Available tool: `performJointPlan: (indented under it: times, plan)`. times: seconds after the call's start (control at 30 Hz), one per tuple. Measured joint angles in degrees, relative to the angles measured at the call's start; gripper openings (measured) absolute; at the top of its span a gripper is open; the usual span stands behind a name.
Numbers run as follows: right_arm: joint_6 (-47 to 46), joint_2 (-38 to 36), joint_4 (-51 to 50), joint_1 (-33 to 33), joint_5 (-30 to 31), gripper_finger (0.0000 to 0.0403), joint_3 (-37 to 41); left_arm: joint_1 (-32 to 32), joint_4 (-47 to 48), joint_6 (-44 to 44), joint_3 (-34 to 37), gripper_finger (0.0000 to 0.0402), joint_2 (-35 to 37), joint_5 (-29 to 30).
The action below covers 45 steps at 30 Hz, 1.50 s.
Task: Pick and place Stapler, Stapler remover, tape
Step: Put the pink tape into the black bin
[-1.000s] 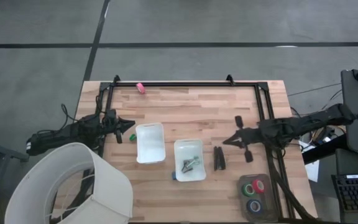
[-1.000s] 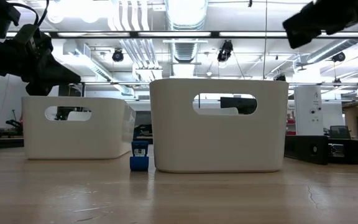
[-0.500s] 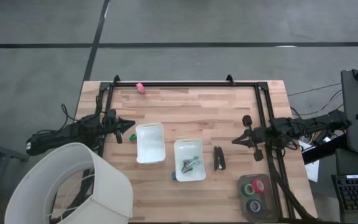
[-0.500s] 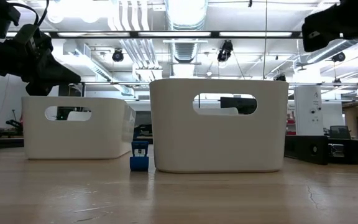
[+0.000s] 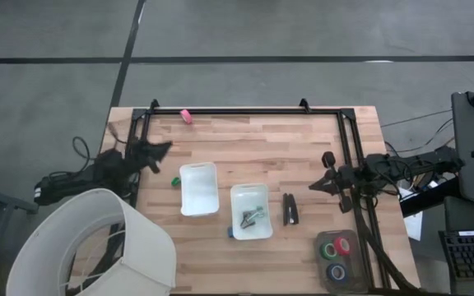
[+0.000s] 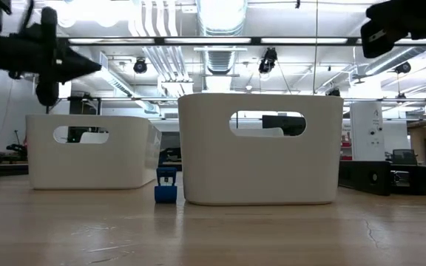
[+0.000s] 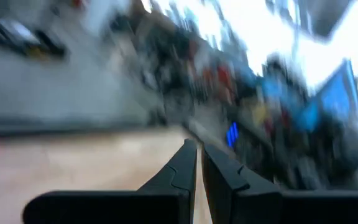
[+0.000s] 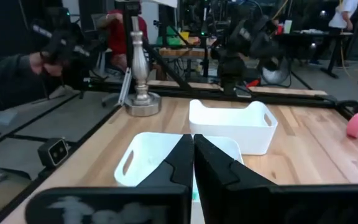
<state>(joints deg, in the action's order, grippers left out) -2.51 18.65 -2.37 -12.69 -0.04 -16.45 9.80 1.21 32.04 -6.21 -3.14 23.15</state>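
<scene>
The black stapler (image 5: 290,209) lies flat on the table just right of the right white tray (image 5: 262,233). The red (image 5: 343,245), green (image 5: 328,249) and blue (image 5: 336,271) tape rolls lie in a clear container at the near right corner. The right tray holds small metal pieces (image 5: 251,216). The left white tray (image 5: 198,201) shows nothing inside. My right gripper (image 5: 313,187) is shut and empty, above the table right of the stapler; its fingers meet in its wrist view (image 8: 192,149). My left gripper (image 5: 167,148) is shut and empty near the table's left edge, also seen in its wrist view (image 7: 199,163).
A small blue object (image 5: 230,233) sits at the right tray's near left corner, also in the low view (image 6: 166,185). A green bit (image 5: 174,180) lies left of the left tray. A pink roll (image 5: 185,116) lies at the far edge. A white lampshade (image 5: 97,247) covers the near left corner.
My right gripper has drawn back from beside the stapler toward the table's right edge, staying shut. My left gripper has swung toward the table's far edge and risen a little, staying shut. The stapler, trays and tape rolls have stayed in place.
</scene>
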Motion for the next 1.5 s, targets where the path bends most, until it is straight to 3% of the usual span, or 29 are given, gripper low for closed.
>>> performJointPlan:
  times: [0.17, 0.23, 0.33, 0.43, 0.63, 0.7, 0.9, 1.03, 1.13, 1.3, 1.5]
  plan:
    - [3.0, 0.9, 5.4, 0.0, 0.2, 0.0009, 0.0, 0.2, -9.3, 4.2, 0.0, 0.0028, -0.1, 13.0]
    - [4.9, 1.5, 7.6, 0.1, 0.2, 0.0009, 0.0, 0.6, -12.5, 4.1, -0.1, 0.0026, -0.5, 12.9]
    - [8.7, 1.9, 8.6, 0.7, 0.2, 0.0009, 0.0, 0.9, -12.4, 8.7, -0.1, 0.0024, -3.7, 8.3]
    - [10.3, 2.5, 8.7, 1.8, 0.3, 0.0009, 0.0, 1.0, -13.2, 14.5, 0.0, 0.0032, -9.5, 10.7]
    - [10.6, 2.6, 8.6, 4.4, 0.3, 0.0009, 0.0, 2.9, -19.1, 22.5, 0.0, 0.0109, -23.9, 22.4]
    - [10.4, 2.6, 8.6, 4.9, 0.2, 0.0009, 0.0, 5.0, -19.5, 26.5, -0.2, 0.0146, -28.0, 23.4]
    - [11.7, 2.5, 8.8, 5.6, 0.2, 0.0009, 0.0, 12.4, -19.8, 35.8, -1.8, 0.0241, -38.5, 15.0]
    - [11.5, 2.6, 8.7, 5.6, 0.2, 0.0009, 0.0, 16.6, -19.4, 35.7, -4.4, 0.0277, -44.3, 14.0]
    - [10.2, 2.6, 8.4, 5.6, 0.0, 0.0009, 0.0, 21.3, -19.8, 33.8, -6.5, 0.0283, -48.2, 13.7]
    - [10.2, 2.7, 6.0, 5.6, 0.0, 0.0009, 0.0, 28.8, -20.1, 33.2, -9.9, 0.0283, -54.7, 6.0]
    - [10.0, 2.7, 5.5, 5.6, 0.0, 0.0008, 0.0, 32.3, -20.8, 33.1, -16.4, 0.0282, -66.2, 0.8]
